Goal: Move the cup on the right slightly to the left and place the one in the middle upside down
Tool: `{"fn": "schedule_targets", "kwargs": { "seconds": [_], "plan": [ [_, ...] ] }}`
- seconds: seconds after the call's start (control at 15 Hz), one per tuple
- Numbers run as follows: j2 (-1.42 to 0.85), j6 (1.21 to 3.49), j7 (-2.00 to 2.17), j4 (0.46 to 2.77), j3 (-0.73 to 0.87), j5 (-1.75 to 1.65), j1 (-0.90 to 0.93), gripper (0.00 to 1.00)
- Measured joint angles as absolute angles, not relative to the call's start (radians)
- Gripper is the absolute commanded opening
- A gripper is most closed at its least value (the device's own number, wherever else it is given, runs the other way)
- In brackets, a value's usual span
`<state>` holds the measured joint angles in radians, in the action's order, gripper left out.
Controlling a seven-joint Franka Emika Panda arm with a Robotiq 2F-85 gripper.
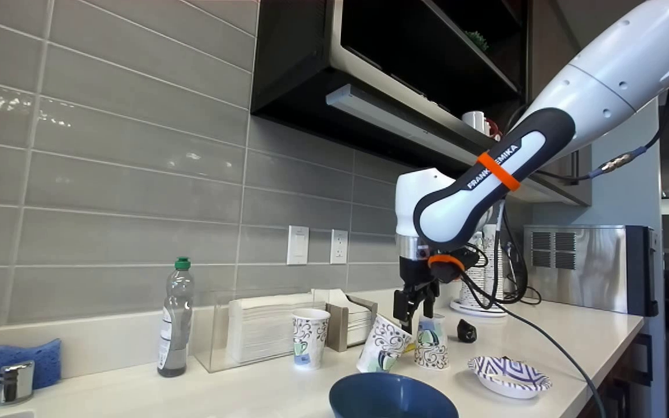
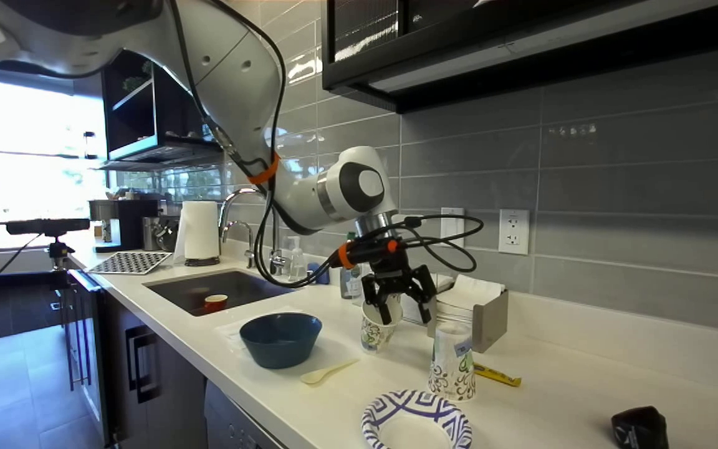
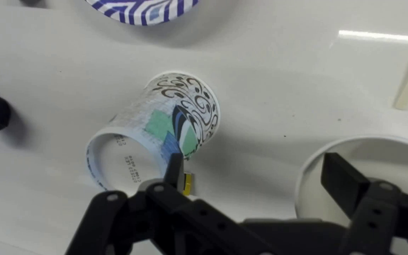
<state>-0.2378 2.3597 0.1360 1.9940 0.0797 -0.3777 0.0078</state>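
Black and two-fingered, the end effector (image 2: 406, 319) is hanging low above the desk (image 2: 583, 405), its fingers standing well apart. One finger is reaching into the mouth of the tilted cup (image 1: 381, 351), which is occupying the middle of a row of three in an exterior view; whether that finger is touching the inside, I cannot tell. This cup is leaning with its mouth toward the side where the upturned cup (image 1: 431, 351) is standing, rim down, at the right end of the row. Near the base of the upturned cup the other finger is hanging, and I cannot tell whether the two are touching. At the left end, an upright cup (image 1: 310, 338) is standing just beside a napkin holder (image 1: 337, 331).

Around them, a dark blue bowl (image 2: 281, 349) is sitting near the tilted cup, and a pale spoon (image 2: 316, 376) is lying beside the bowl. A yellow packet (image 2: 497, 375) is lying next to the upturned cup, with a patterned paper bowl (image 2: 418, 404) also sitting near it. A black object (image 2: 639, 427) is lying farther off.
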Motion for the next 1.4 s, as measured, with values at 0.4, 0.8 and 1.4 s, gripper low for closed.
{"fn": "schedule_targets", "kwargs": {
  "seconds": [0.4, 0.8, 1.4],
  "plan": [
    [-0.229, 2.189, 0.190, 1.961, 0.080, -0.497, 0.035, 1.00],
    [-0.195, 2.065, 0.188, 1.938, 0.073, -0.554, 0.044, 1.00],
    [-0.181, 2.089, -0.071, 1.905, 0.004, -0.379, 0.042, 1.00]
  ]
}}
